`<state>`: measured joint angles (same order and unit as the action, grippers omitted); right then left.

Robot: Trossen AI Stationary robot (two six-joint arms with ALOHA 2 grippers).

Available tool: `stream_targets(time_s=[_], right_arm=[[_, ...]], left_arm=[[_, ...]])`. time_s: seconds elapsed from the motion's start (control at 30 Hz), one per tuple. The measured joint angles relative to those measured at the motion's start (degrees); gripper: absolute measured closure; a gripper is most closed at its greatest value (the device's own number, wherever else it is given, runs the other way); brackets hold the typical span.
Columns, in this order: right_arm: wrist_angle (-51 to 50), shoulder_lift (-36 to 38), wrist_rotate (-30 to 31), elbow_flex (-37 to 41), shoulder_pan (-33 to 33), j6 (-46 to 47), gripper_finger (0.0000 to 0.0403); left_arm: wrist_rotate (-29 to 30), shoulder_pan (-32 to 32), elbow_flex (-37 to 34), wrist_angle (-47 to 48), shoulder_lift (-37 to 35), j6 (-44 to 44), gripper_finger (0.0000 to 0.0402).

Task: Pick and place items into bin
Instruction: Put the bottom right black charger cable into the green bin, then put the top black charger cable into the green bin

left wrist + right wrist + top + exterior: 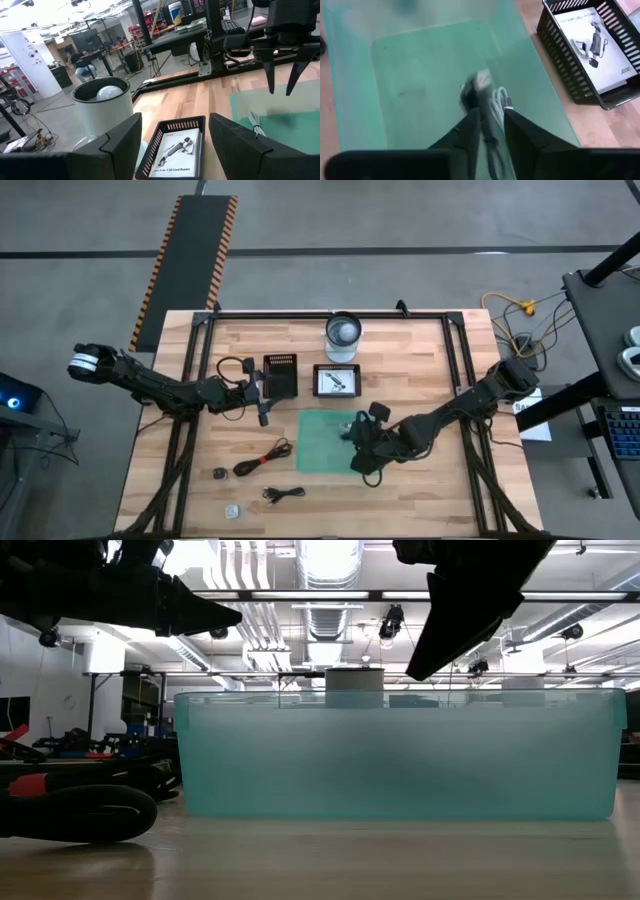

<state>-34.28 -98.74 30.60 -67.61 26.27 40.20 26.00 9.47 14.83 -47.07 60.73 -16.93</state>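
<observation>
My right gripper hangs open over the translucent teal bin, fingers pointing down. On the bin's floor lies a whitish short cable; a blurred black and white piece is at my right fingers, above the floor. My left gripper is open and empty, just off the near left corner of a black mesh basket. A white printed card lies in a black tray. Black coiled cables, a tiny black piece and a white piece lie on the table.
A white cylinder stands at the table's far edge, beyond the tray. My left gripper's own black wiring loops left of the mesh basket. Black frame rails run along the table's left, right and far sides. Bare wood shows right of the bin.
</observation>
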Motion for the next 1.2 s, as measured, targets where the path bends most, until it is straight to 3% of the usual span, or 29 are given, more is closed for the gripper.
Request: stream_targets(time_s=[0.13, 0.23, 0.4, 0.57, 0.7, 0.87, 0.97, 1.1, 1.2], right_arm=[[-0.04, 0.1, 0.57, -0.72, -1.1, -0.17, 0.0278], [0.04, 1.28, 5.94, -0.53, -0.93, -0.38, 0.0263], [0.76, 6.15, 18.11, 2.7, 3.78, -1.47, 0.0273], [3.73, 11.77, 19.02, 10.01, 9.29, -4.97, 0.0302], [21.06, 15.55, 12.17, 19.7, 12.54, -13.64, 0.0327], [69.1, 18.15, -7.5, 34.78, 11.4, -35.36, 0.0354], [90.7, 18.04, -10.59, 42.12, 10.19, -46.39, 0.0365], [98.49, 18.38, -7.47, 49.02, 5.98, -52.57, 0.0373], [102.9, 19.36, -10.68, 51.94, 1.11, -53.81, 0.0376]], left_arm=[[0.0, -0.01, -0.09, 0.0, 0.0, 0.0, 0.0187], [0.0, -0.01, -0.09, 0.0, 0.0, 0.0, 0.0187], [0.0, 0.0, -0.11, 0.02, -0.01, -0.44, 0.0187], [0.0, -0.01, -0.07, 0.0, -0.07, -0.52, 0.0187], [0.0, -0.01, 0.0, -0.04, 0.02, -1.12, 0.0187], [0.01, -0.01, -0.04, -0.1, 0.5, -5.07, 0.0187], [0.0, -0.01, -0.06, -0.04, 0.56, -6.39, 0.0187], [0.0, -0.01, -0.07, 0.04, 0.76, -6.51, 0.0187], [0.0, -0.01, -0.04, 0.08, 0.74, -6.64, 0.0187]])
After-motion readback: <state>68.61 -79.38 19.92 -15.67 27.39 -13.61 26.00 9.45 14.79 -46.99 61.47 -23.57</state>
